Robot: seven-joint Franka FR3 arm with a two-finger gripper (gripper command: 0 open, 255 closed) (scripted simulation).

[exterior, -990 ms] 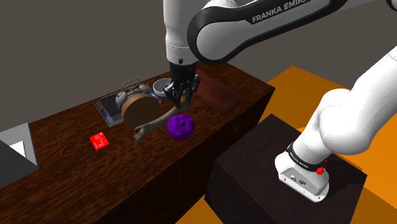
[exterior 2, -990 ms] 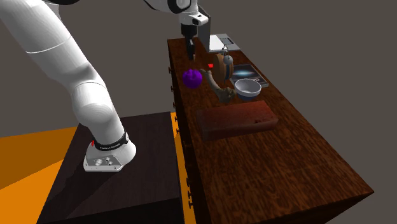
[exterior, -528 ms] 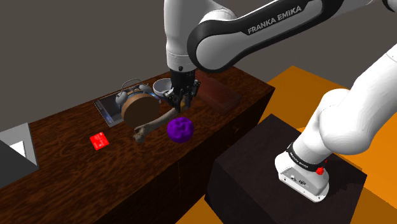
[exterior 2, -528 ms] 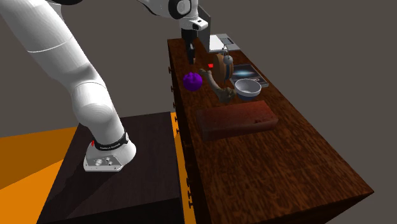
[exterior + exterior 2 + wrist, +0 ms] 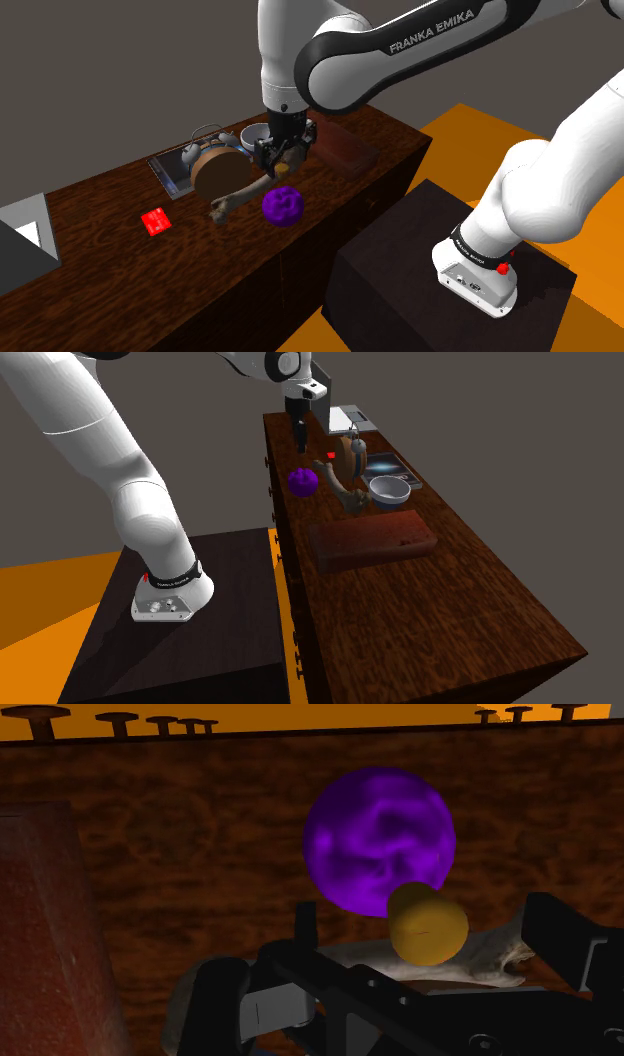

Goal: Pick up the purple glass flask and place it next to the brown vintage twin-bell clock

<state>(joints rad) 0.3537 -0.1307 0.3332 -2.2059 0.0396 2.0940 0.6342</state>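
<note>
Your gripper (image 5: 280,163) is hovering just above the purple flask (image 5: 283,205) — fingers (image 5: 305,919) are standing apart, gripping nothing. Flask is lying on the dark wooden table (image 5: 100,205) near the stand-side edge, its orange stopper (image 5: 428,924) showing between the fingers, untouched — brown clock (image 5: 212,170) sitting near.

Glossy purple flask (image 5: 375,834), grained wooden tabletop (image 5: 180,844)
</note>
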